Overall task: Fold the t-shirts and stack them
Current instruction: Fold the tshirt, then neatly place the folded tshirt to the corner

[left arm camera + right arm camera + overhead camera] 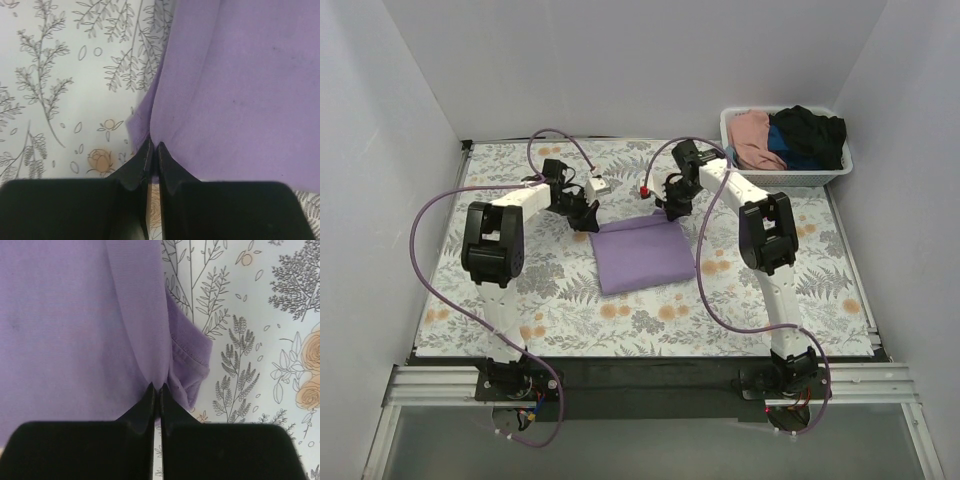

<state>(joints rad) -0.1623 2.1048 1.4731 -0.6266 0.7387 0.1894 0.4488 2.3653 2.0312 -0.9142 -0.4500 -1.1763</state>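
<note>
Floral-print table [470, 300], fold apparently in hand: your left gripper [154, 146] and right gripper [157, 387] each clamp a corner of the lavender t-shirt [642, 258] beneath them; next, probably open both and let go.

two white robot arms with bulky black joint housings, the left arm [492, 240] and the right arm [767, 235], each sit on a small black base bolted to a silver rail [650, 383]. a thin purple cable [413, 235] loops loosely from the rail end of each arm to its far end. farthest from the rail, the left gripper [154, 144] and right gripper [156, 386] have matte black, wedge-shaped fingers [135, 170].
</note>
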